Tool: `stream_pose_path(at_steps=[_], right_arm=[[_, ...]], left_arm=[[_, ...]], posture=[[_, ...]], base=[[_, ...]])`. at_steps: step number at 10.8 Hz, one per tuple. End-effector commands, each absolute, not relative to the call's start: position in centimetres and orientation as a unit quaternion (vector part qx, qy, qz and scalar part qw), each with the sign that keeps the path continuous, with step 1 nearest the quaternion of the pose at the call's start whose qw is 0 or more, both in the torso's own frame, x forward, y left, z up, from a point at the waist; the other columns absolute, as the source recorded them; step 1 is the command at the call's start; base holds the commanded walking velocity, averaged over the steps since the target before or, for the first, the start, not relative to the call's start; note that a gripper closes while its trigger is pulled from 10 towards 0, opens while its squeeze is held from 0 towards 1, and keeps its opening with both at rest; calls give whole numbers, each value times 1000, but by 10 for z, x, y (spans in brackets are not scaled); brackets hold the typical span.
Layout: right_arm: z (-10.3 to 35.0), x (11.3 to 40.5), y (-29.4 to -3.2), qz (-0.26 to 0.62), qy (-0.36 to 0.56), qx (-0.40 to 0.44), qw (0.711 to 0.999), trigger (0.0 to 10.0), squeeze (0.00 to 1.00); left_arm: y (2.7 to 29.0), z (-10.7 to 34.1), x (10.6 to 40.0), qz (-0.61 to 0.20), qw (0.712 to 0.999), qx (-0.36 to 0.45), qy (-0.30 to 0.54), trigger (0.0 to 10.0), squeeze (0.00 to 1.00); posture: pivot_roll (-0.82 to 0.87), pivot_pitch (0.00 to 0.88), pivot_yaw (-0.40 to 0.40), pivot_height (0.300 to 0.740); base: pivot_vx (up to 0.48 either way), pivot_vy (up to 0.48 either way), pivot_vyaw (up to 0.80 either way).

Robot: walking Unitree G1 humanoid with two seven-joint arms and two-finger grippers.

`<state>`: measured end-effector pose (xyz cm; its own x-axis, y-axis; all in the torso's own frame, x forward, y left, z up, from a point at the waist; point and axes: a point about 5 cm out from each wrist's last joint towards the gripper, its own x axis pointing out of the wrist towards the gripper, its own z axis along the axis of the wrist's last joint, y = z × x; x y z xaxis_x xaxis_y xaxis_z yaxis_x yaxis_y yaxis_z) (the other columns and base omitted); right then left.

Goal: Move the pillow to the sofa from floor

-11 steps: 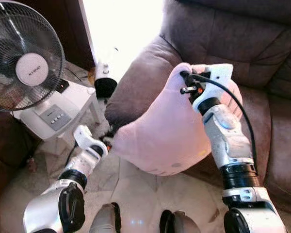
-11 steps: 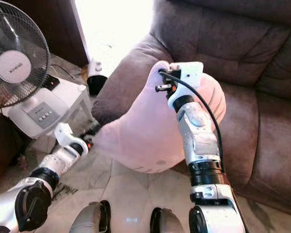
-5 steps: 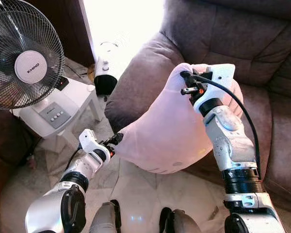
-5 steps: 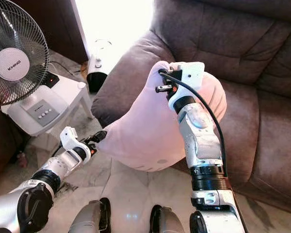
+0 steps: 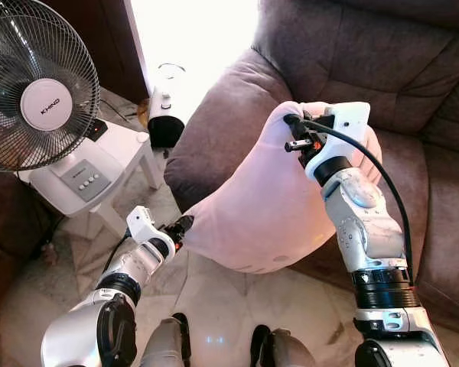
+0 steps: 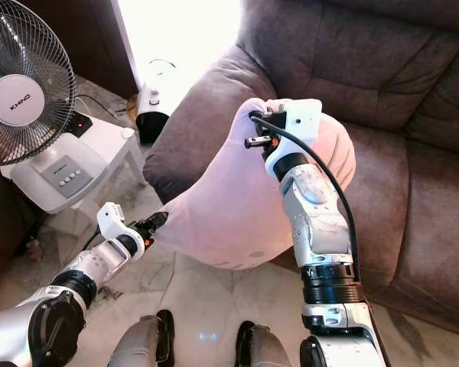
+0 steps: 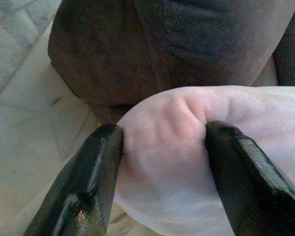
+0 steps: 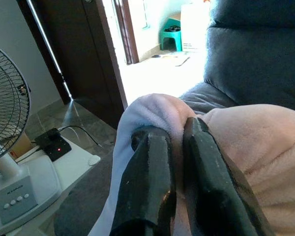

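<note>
Left eye view, pillow (image 5: 268, 206) pinched by left gripper (image 7: 162, 147), right gripper (image 8: 174, 142)

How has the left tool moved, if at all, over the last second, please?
Yes. The left tool, gripping the pillow corner, has dropped lower, farther from the sofa armrest.

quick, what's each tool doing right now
left tool: closed on the pillow's lower corner
right tool: closed on the pillow's top edge

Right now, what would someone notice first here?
A big pink pillow held up in front of the brown sofa, pinched by the right gripper at its top corner and the left gripper at its lower corner. To the left, a fan stands on a white stool.
</note>
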<state>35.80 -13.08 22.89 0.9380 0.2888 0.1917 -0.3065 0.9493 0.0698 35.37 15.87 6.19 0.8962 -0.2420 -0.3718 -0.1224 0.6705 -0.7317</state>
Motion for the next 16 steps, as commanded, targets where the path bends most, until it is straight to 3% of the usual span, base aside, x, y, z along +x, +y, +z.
stream_pose_path(at_steps=[1, 2, 3, 4, 16], right_arm=[[255, 350, -130, 159, -151, 56, 974, 10000, 0], [255, 350, -130, 159, -152, 56, 974, 10000, 0], [256, 351, -130, 159, -152, 56, 974, 10000, 0], [256, 352, -131, 158, -152, 55, 974, 10000, 0], [243, 360, -128, 157, -139, 63, 976, 10000, 0]], left_arm=[[162, 43, 340, -14, 878, -402, 259, 10000, 0], [164, 40, 338, -10, 877, -403, 260, 10000, 0], [163, 39, 338, -12, 877, -403, 262, 5686, 0], [162, 40, 338, -16, 878, -403, 259, 0, 0], [176, 57, 346, -26, 886, -418, 200, 0, 0]], posture=[[46, 317, -55, 704], [46, 316, -55, 704], [43, 317, -55, 704], [46, 313, -54, 704], [84, 257, -40, 704]], base=[[0, 0, 0], [0, 0, 0], [0, 0, 0], [0, 0, 0], [0, 0, 0]])
